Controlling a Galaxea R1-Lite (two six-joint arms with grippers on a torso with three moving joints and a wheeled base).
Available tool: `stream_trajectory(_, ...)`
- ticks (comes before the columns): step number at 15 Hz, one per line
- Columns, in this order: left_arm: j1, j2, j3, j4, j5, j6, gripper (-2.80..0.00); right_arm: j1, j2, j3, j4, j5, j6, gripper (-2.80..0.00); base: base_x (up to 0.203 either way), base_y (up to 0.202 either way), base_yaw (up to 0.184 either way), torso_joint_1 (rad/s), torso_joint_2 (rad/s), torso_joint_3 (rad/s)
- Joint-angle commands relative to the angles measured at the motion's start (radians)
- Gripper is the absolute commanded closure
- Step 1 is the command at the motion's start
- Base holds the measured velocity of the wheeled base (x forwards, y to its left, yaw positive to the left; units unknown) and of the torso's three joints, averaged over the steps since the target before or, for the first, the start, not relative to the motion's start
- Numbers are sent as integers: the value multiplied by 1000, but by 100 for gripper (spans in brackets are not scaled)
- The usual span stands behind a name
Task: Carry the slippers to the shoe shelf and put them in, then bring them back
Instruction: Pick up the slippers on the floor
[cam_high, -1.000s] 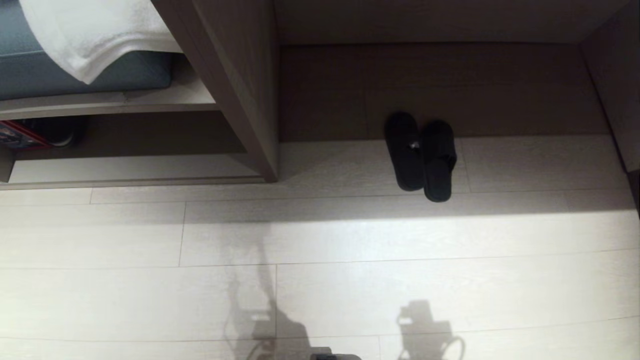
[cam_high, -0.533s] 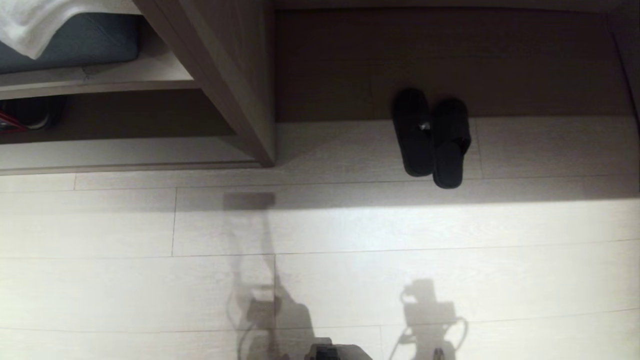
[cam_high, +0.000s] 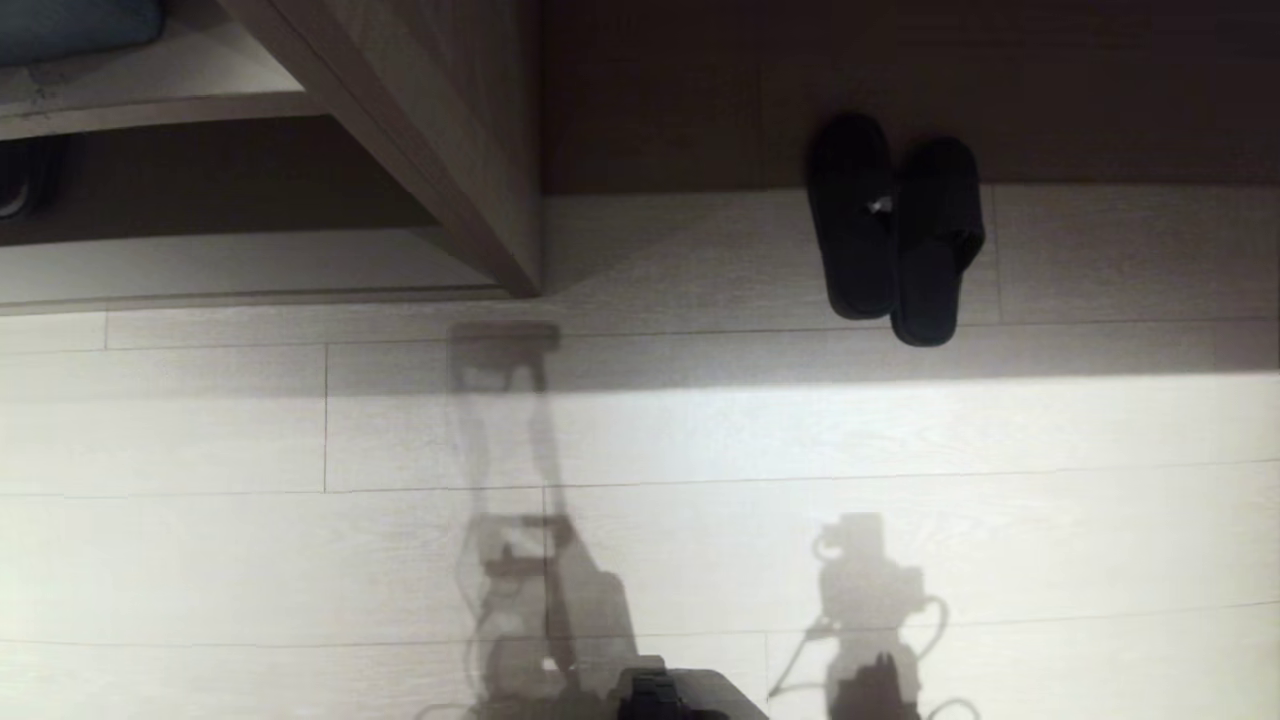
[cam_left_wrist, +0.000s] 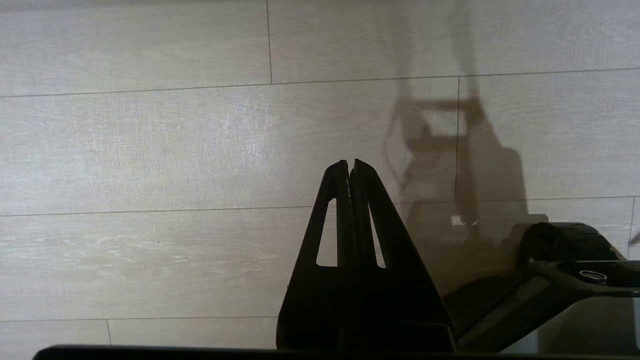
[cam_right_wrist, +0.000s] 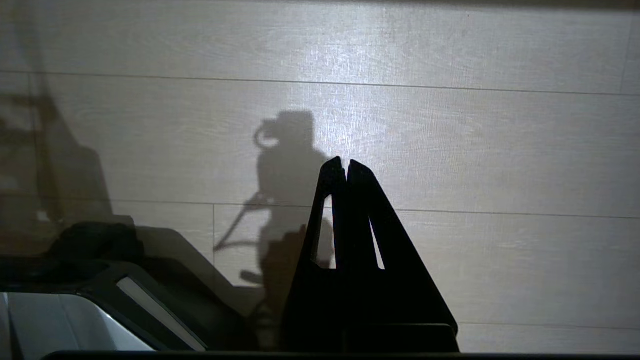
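You are looking at a lived-in room, most likely a bedroom or hotel room. The pale wood-look plank floor (cam_high: 700, 440) runs across the whole head view, domestic rather than industrial. A pair of soft dark backless fabric slippers (cam_high: 895, 230) lies side by side on it, toes at the shaded foot of the brown wood-laminate wall panel (cam_high: 700, 100). At the left stands grey-brown laminate furniture with a slanted side panel (cam_high: 450, 130) and a low open compartment on a pale base board (cam_high: 230, 265).
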Motion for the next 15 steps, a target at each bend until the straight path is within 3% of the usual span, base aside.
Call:
stream_trajectory(1,0,0,0,0,0,0,0,0,0,0,0,0,-2,0,0,0,0,4,2,-197)
stream_trajectory(15,0,0,0,0,0,0,0,1,0,0,0,0,-2,0,0,0,0,2,2,-197)
